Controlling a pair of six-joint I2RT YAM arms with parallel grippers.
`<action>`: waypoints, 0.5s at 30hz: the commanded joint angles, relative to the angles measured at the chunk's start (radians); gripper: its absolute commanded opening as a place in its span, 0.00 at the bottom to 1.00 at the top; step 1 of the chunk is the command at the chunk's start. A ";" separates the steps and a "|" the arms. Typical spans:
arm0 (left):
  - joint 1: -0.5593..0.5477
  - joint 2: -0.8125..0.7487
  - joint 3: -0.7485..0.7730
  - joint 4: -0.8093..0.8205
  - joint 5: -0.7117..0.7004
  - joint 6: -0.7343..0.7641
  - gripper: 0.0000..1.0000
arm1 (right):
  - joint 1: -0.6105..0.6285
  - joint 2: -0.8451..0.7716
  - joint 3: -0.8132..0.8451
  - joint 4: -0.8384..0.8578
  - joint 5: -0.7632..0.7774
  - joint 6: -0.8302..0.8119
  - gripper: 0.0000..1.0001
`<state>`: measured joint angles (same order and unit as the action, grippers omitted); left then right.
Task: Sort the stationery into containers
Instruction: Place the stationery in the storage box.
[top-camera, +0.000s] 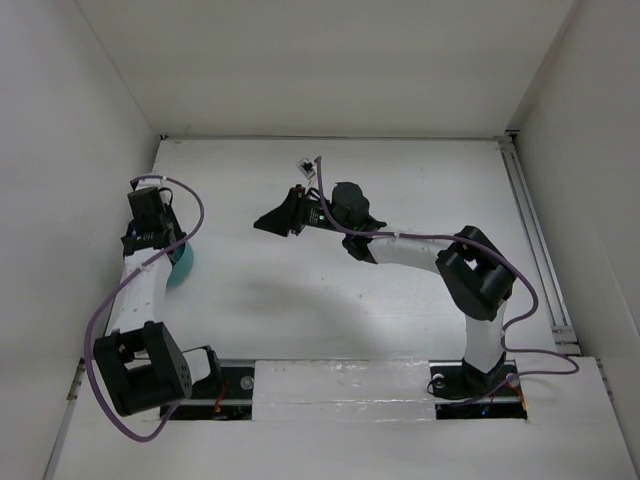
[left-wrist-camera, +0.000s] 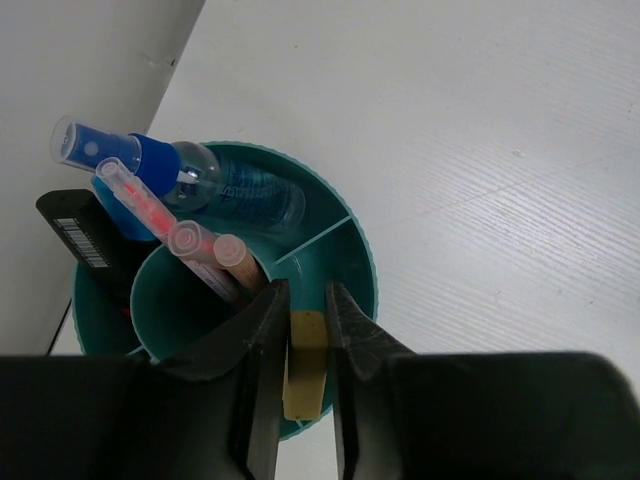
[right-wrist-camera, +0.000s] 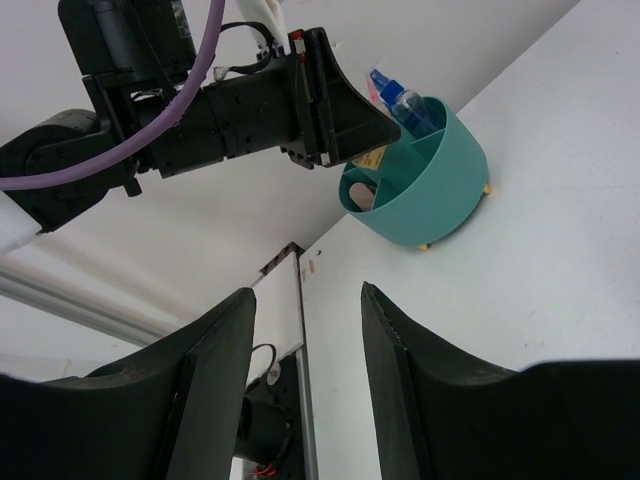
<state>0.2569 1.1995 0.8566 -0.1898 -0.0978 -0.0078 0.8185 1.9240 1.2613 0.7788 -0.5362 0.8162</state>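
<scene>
Left gripper (left-wrist-camera: 303, 300) pinches the tan eraser (left-wrist-camera: 305, 370), long axis along its fingers, directly over the teal organizer's (left-wrist-camera: 362, 262) near rim. Right gripper (right-wrist-camera: 305, 330) hangs open, empty, well apart.

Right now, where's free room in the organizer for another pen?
Free: wedge compartment between divider and right rim; round inner cup left of its pens. Crowded: far side, spray bottle, black barcoded item. Left tool holds eraser over near rim.

Left claw (left-wrist-camera: 305, 298) pinches a tan bit (left-wrist-camera: 305, 370); right claw (right-wrist-camera: 305, 292) hovers, jaws apart.
</scene>
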 joint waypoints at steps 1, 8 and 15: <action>0.004 0.002 -0.013 0.033 0.010 -0.008 0.19 | -0.002 -0.049 0.003 0.082 -0.021 0.003 0.52; 0.004 0.021 -0.013 0.033 0.010 -0.017 0.25 | -0.002 -0.049 0.003 0.082 -0.021 0.003 0.52; -0.005 -0.096 -0.004 0.033 0.032 -0.026 0.30 | -0.002 -0.049 0.003 0.082 -0.021 0.003 0.52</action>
<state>0.2569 1.2034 0.8562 -0.1844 -0.0849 -0.0227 0.8185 1.9240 1.2613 0.7788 -0.5369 0.8169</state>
